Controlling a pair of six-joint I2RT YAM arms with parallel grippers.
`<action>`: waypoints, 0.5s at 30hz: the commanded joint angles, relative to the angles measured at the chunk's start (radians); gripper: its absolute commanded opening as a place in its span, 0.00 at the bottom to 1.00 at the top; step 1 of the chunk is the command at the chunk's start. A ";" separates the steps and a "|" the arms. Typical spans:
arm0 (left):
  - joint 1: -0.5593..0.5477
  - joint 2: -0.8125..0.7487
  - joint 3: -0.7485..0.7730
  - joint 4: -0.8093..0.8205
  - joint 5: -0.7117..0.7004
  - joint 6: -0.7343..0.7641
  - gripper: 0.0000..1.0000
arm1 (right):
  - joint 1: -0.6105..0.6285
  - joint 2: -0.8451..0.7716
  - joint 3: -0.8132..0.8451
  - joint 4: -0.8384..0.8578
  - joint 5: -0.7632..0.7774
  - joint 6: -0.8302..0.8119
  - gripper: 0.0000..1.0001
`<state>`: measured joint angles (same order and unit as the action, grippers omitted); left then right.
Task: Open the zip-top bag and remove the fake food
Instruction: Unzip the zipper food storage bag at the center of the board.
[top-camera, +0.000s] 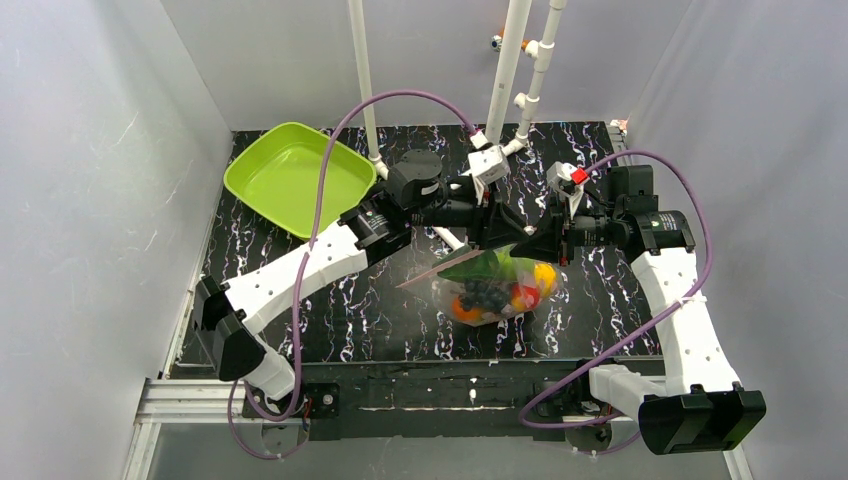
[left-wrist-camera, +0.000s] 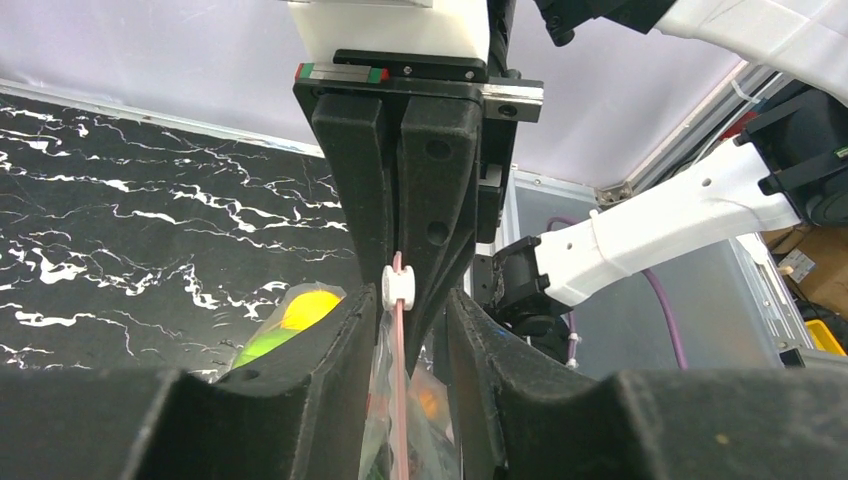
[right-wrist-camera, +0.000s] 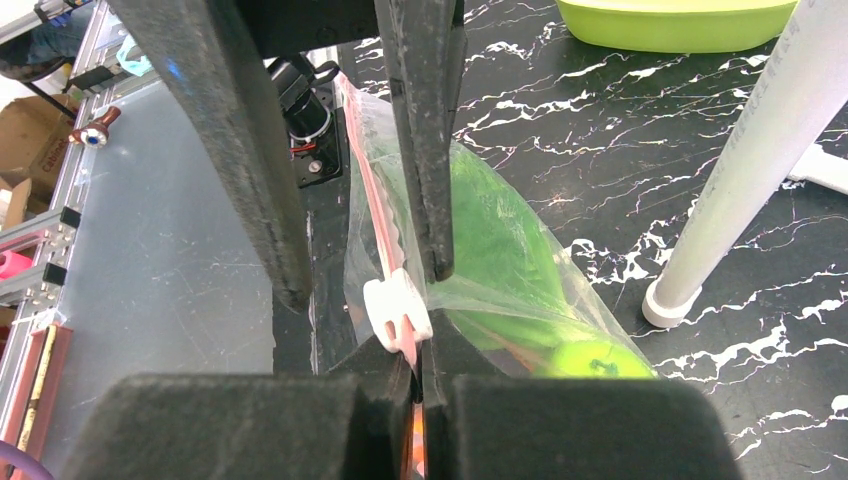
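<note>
Looking down from the overhead view, the zip-top bag (top-camera: 470, 282) hangs over the middle of the tabletop, slightly nearer the near edge than the far one. The left gripper (top-camera: 500, 232) and right gripper (top-camera: 543, 243) meet nose to nose at its mouth. Whether its bottom touches the table I cannot tell. The fake food (top-camera: 488, 295) is all inside: dark grapes, orange and yellow pieces, a red bit, a leafy green. The lime-green tray (top-camera: 300, 175) sits toward the far-left corner, well apart.

From the left wrist, that gripper's fingers stand partly open, straddling the pink zip strip (left-wrist-camera: 400, 410) without clamping it. The white slider (left-wrist-camera: 399, 287) sits just beyond them, at the tips of the right gripper's pressed-together fingers.

From the right wrist, its own fingers are closed tight on the bag's edge right at the slider. The left fingers opposite are plainly apart, one resting against the clear film. The plastic looks thin, crinkly and slack, bulging with green fruit below the strip.

My worry is that with only one side pinched, a pull on the slider would likely drag the whole bag along rather than part the strip. The slider is small and smooth, so the pinch could slip off, and a hard tug might tear the film or swing the load and spill it
</note>
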<state>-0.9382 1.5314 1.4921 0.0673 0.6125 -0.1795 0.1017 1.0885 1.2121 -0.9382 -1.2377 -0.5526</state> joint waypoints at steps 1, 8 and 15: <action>-0.005 0.020 0.048 0.019 -0.001 0.004 0.31 | 0.006 -0.003 0.007 0.035 -0.059 0.007 0.01; -0.011 0.046 0.066 0.011 0.005 0.005 0.19 | 0.006 -0.005 0.005 0.035 -0.059 0.007 0.01; -0.013 0.041 0.064 0.008 0.000 0.002 0.00 | 0.006 -0.010 -0.001 0.035 -0.055 0.007 0.01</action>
<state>-0.9443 1.5845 1.5211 0.0536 0.6174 -0.1844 0.0986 1.0901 1.2114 -0.9337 -1.2297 -0.5529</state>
